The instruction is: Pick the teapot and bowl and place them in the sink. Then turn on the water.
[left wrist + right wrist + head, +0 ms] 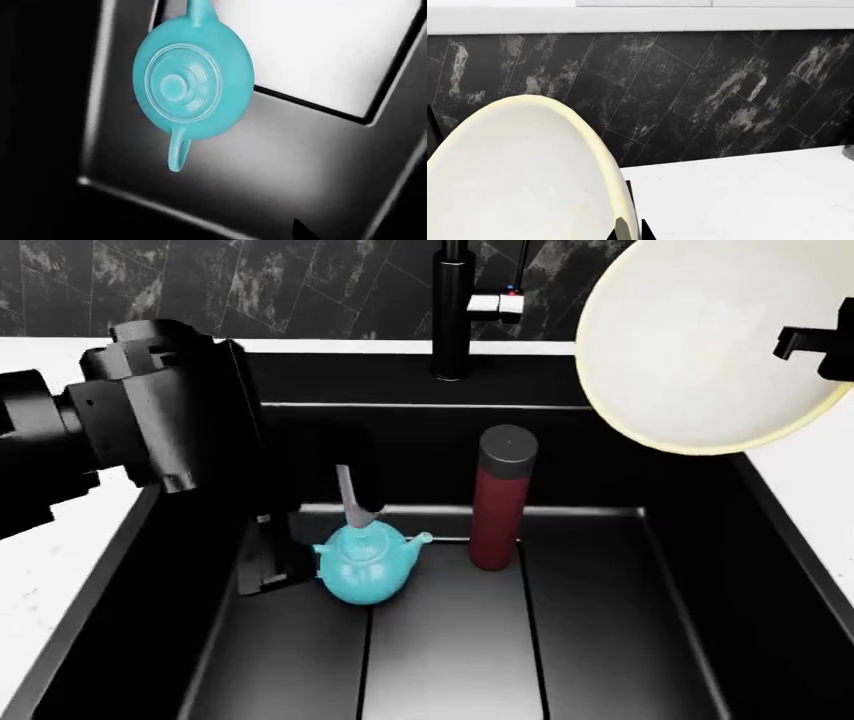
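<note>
The turquoise teapot (363,565) stands upright on the floor of the black sink (587,640), left of centre, with its spout toward the red cylinder. My left gripper (315,538) is down in the sink, open, near the teapot and not closed on it. In the left wrist view the teapot (192,82) shows from above on the sink floor (287,165), and only one dark fingertip (303,231) shows. My right gripper (627,231) is shut on the rim of the cream bowl (514,175). It holds the bowl (701,340) tilted on edge above the sink's right back corner. No water stream shows.
A dark red cylinder with a black cap (502,500) stands in the sink just right of the teapot. The tall black faucet (454,310) rises at the sink's back edge. White counter (47,570) flanks the sink, with a dark tiled wall (694,90) behind.
</note>
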Controlling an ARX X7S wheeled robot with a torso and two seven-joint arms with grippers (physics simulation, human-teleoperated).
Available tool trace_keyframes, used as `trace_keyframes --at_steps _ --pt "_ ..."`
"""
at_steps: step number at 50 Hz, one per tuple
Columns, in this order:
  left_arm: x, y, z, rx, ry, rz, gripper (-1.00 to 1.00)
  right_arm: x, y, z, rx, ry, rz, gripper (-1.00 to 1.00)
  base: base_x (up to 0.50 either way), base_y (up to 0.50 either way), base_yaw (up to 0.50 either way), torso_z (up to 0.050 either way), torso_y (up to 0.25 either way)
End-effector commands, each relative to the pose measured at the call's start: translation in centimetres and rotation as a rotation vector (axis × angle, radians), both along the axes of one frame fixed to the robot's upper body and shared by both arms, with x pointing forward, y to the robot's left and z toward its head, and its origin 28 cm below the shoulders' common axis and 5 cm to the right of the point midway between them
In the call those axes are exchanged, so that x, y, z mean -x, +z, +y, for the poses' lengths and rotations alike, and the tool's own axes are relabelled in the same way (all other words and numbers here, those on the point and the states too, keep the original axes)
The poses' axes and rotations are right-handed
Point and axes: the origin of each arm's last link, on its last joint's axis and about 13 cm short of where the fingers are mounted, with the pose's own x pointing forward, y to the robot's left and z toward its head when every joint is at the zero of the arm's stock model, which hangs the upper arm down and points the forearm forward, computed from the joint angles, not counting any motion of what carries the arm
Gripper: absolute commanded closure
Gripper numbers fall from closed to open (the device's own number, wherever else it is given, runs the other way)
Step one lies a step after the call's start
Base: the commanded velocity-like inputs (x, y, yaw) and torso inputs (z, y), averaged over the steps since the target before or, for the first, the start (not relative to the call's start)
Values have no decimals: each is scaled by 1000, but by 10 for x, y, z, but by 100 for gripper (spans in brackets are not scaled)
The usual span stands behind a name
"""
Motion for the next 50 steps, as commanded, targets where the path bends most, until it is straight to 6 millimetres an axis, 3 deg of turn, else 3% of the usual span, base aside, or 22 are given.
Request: trace_keyframes --at_steps 1,10,23,33,50 --pt "37 40 1 152 85 -44 -100 5 4 0 76 -5 5 100 0 0 0 0 0" --pt "64 70 9 323 158 -122 -100 10 5 -3 200 24 92 100 0 0 0 0 0" --pt "112 112 22 367 206 -217 -100 9 9 13 354 158 223 100 0 0 0 0 0" --pt "124 122 33 361 215 -244 -100 15 16 23 464 284 290 100 0 0 0 0 0" --pt "130 127 40 342 242 -278 -100 32 23 13 559 364 334 100 0 0 0 0 0"
